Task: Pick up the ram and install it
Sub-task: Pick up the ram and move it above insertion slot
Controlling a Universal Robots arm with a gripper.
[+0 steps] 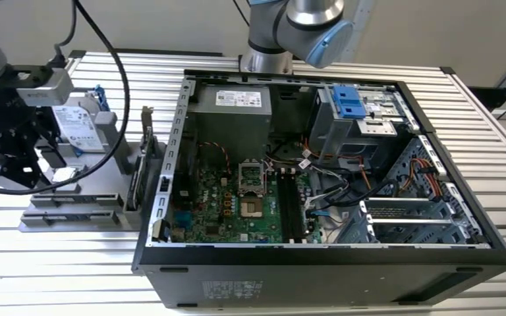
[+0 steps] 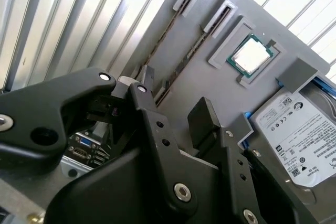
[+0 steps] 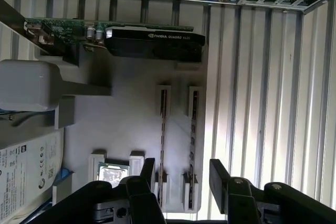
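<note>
Here, the black gripper (image 3: 182, 170) is spread wide and holds nothing. It hangs over a grey fixture plate (image 3: 131, 114) on the slatted metal tabletop (image 1: 33, 260), beside the open black computer case (image 1: 323, 273).

The ram, a long thin dark circuit-board stick (image 3: 193, 129), stands on edge in grey end holders on that plate, untouched. A twin stick (image 3: 162, 129) stands just beside it. In the first wrist view the near ends of both sticks lie between the fingers (image 3: 218, 174).
</note>
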